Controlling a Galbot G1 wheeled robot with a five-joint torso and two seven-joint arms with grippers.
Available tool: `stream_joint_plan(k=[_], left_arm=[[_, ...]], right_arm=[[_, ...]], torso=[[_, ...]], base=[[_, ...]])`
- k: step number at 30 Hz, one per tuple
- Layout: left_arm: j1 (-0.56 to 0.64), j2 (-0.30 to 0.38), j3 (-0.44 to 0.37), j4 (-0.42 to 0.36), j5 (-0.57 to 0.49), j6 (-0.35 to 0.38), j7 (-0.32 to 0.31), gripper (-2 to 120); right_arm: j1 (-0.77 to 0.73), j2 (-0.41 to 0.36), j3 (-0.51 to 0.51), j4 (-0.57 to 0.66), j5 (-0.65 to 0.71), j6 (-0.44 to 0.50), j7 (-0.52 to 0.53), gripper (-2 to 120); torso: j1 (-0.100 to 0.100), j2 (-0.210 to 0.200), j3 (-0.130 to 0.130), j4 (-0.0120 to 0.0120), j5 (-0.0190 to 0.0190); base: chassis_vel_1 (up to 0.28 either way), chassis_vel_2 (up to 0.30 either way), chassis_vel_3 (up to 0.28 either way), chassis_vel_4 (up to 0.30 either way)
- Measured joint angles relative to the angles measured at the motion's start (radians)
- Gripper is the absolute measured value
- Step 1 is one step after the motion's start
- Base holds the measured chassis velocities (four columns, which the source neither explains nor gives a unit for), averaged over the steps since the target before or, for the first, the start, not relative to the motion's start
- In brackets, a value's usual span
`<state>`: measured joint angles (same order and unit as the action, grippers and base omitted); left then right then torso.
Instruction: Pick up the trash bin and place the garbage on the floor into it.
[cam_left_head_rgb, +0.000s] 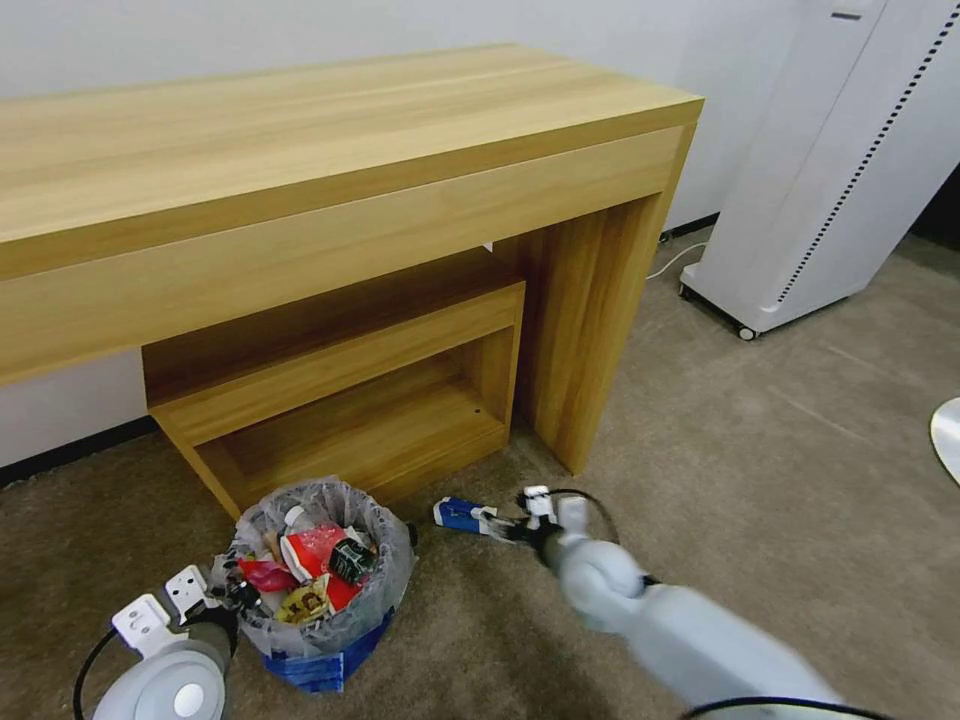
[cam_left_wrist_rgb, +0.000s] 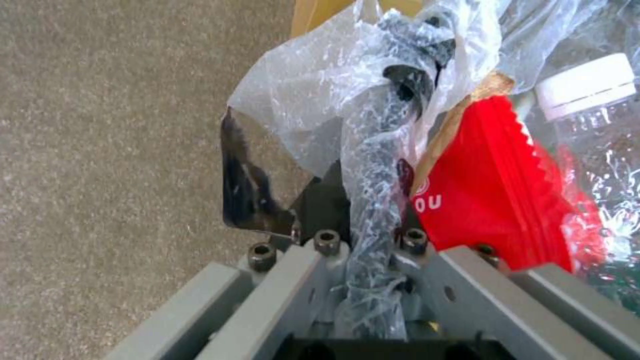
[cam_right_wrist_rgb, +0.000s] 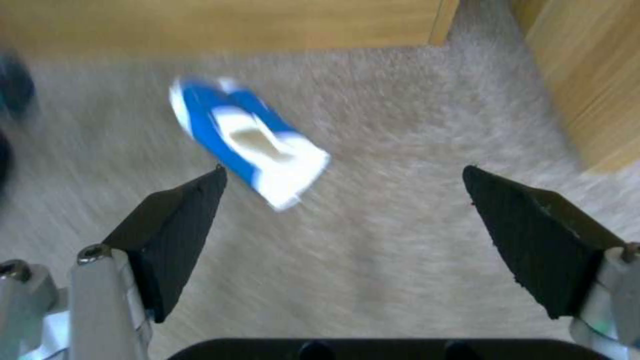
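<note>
A wide wooden table (cam_left_head_rgb: 330, 150) stands against the wall, and a lower wooden shelf unit (cam_left_head_rgb: 350, 390) sits under it. To the right there is a tall white appliance on wheels (cam_left_head_rgb: 830, 160). All of them rest on the floor (cam_left_head_rgb: 780, 480), a beige short carpet.

In front of the shelf unit the trash bin (cam_left_head_rgb: 325, 585) stands upright on the carpet. It has a blue base and a crinkly clear plastic bag as lining, and it is already full of litter — a red wrapper (cam_left_wrist_rgb: 497, 185), a clear bottle with a white cap (cam_left_wrist_rgb: 593, 115) and other small packs.

The left claw (cam_left_head_rgb: 232, 592) is at the near left edge of the bin. In the left wrist view its jaws are closed on the rim together with a fold of the bag.

The blue-white carton (cam_left_head_rgb: 462, 515) lies on the carpet just right of the bin, apart from it. The right claw (cam_left_head_rgb: 510, 528) hovers low just beside the carton — its two black pads (cam_right_wrist_rgb: 177, 225) are spread wide and hold nothing, and the carton lies near the tip of one pad.
</note>
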<state>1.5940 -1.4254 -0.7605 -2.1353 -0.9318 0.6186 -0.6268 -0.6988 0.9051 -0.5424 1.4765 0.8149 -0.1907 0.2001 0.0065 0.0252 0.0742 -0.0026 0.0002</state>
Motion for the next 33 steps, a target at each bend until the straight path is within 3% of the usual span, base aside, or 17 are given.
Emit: stream_joint_plan(k=[4, 13, 20, 30, 33], left_arm=[[-0.008, -0.009, 0.008, 0.007, 0.007, -0.003, 0.003, 0], [-0.007, -0.023, 0.009, 0.009, 0.02, -0.009, 0.011, 0], [0.0, -0.037, 0.004, 0.017, 0.039, -0.019, 0.028, 0], [-0.004, -0.047, 0.004, 0.019, 0.044, -0.02, 0.029, 0], [0.001, -0.049, 0.002, 0.018, 0.047, -0.025, 0.032, 0]], right_arm=[[0.055, -0.029, -0.069, -0.055, -0.188, 0.086, -0.122, 86], [0.138, 0.014, -0.202, -0.164, -0.333, 0.185, -0.223, 92], [0.192, 0.121, -0.255, -0.342, -0.358, 0.223, -0.238, 91], [0.216, 0.25, -0.269, -0.471, -0.382, 0.266, -0.252, 92], [0.223, 0.324, -0.27, -0.548, -0.411, 0.282, -0.255, 92]], torso=[[0.0, 0.0, 0.0, 0.0005, 0.0002], [0.0, 0.0, 0.0, 0.0006, -0.0002], [0.0, 0.0, 0.0, 0.0005, -0.0002], [0.0, 0.0, 0.0, 0.0005, -0.0003], [0.0, 0.0, 0.0, 0.0006, -0.0003]], base=[[0.0, 0.0, 0.0, 0.0], [0.0, 0.0, 0.0, 0.0], [0.0, 0.0, 0.0, 0.0], [0.0, 0.0, 0.0, 0.0], [0.0, 0.0, 0.0, 0.0]])
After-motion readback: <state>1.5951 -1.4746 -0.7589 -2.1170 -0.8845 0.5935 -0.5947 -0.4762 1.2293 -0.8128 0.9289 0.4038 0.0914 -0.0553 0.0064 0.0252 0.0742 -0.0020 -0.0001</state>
